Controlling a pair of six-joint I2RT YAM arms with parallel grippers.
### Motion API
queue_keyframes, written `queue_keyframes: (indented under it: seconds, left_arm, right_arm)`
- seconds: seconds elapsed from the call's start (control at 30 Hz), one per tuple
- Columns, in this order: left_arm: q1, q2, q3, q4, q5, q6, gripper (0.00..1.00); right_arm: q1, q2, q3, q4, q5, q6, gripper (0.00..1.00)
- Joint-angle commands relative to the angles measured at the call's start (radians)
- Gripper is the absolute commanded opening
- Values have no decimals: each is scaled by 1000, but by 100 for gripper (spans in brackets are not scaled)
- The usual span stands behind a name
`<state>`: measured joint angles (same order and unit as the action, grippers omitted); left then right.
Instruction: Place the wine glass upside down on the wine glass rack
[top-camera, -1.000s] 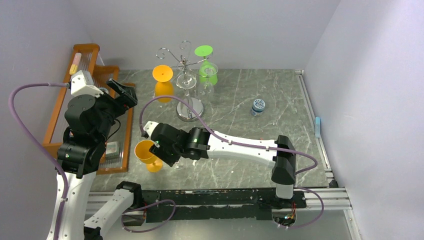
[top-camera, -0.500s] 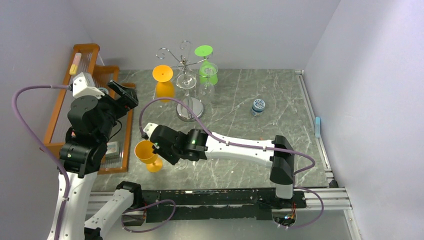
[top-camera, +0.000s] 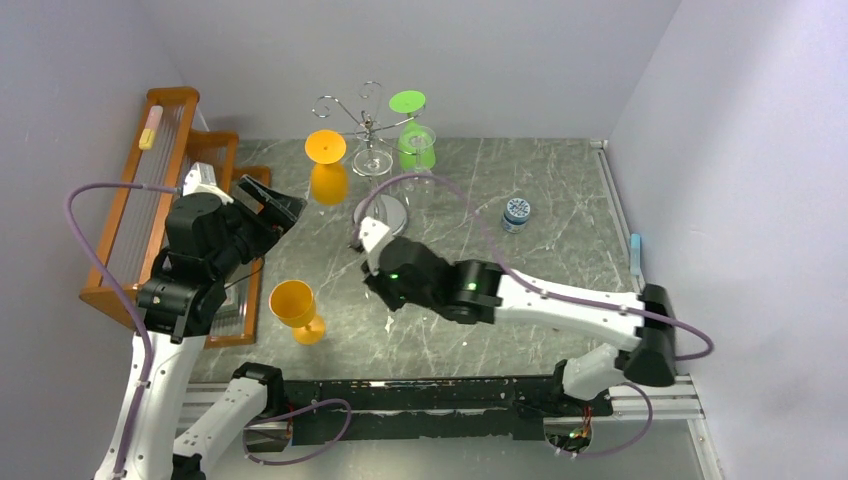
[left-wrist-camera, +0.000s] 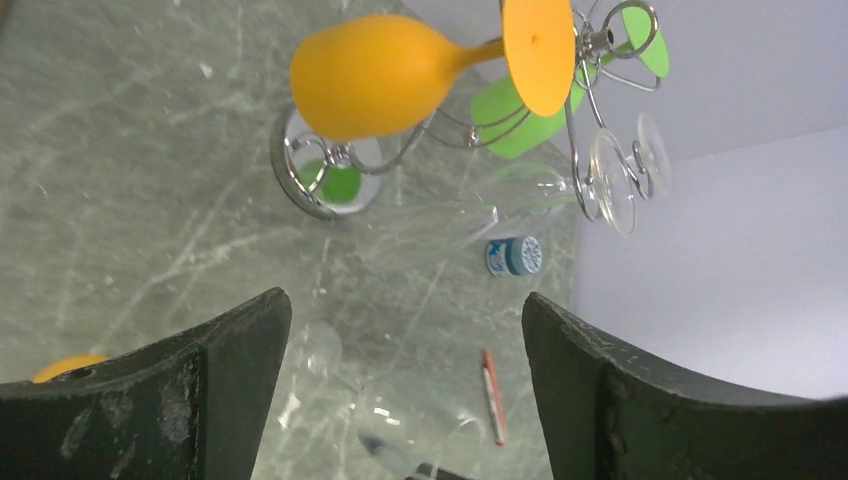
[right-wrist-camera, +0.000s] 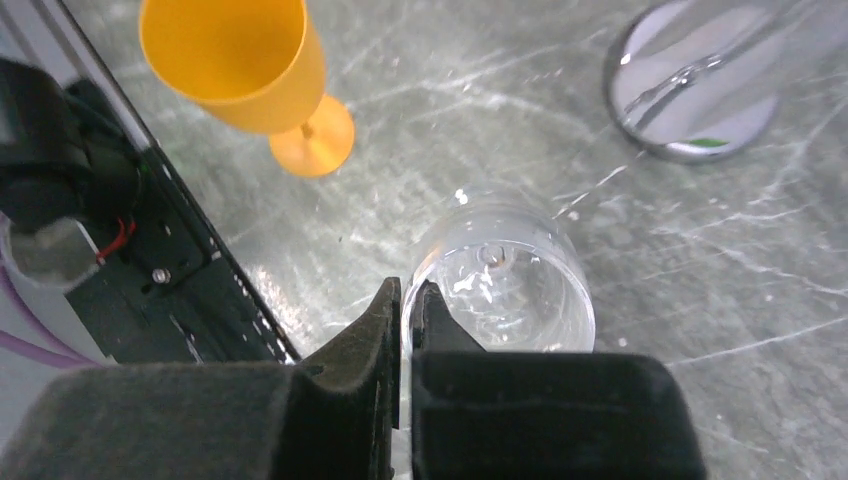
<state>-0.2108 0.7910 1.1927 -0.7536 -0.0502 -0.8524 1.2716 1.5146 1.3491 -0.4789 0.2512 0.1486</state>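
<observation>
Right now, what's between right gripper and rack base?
The clear wine glass it pinches by the rim, then bare table, in the right wrist view.

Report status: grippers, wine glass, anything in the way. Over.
Left gripper open, empty. Right gripper shut on clear wine glass at the rim. Glass apart from wine glass rack, not hung yet. Orange glass stands upright close by.

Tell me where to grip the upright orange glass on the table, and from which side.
Pinch the orange glass by its wall at the rim, coming straight down, one finger inside the bowl, one outside. It stands upright, mouth open to the top, and its short stem sits tucked under the flaring bowl, so a side approach looks cramped. The open left gripper seems free for it.
</observation>
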Motion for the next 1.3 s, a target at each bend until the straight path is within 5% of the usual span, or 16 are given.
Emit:
queue_keyframes:
  seconds: [0.0, 0.37, 0.7, 1.1, 1.27]
  left_arm:
    - [10, -19, -19, -85, 93, -176, 89]
    - [10, -88, -121, -56, 157, -476, 96]
    - [10, -93, -160, 14, 225, -664, 81]
    - [10, -130, -140, 60, 59, -863, 66]
    - [10, -127, -130, 60, 9, -895, 51]
  right_arm:
    - [-16, -168, -100, 302, 50, -20, 0]
    - [-16, -271, -227, 744, 41, -63, 0]
    - [-16, -226, -225, 901, -25, -81, 0]
    - [-16, -199, -242, 1045, -86, -25, 0]
    - [-16, -192, -247, 1093, -96, 4, 0]
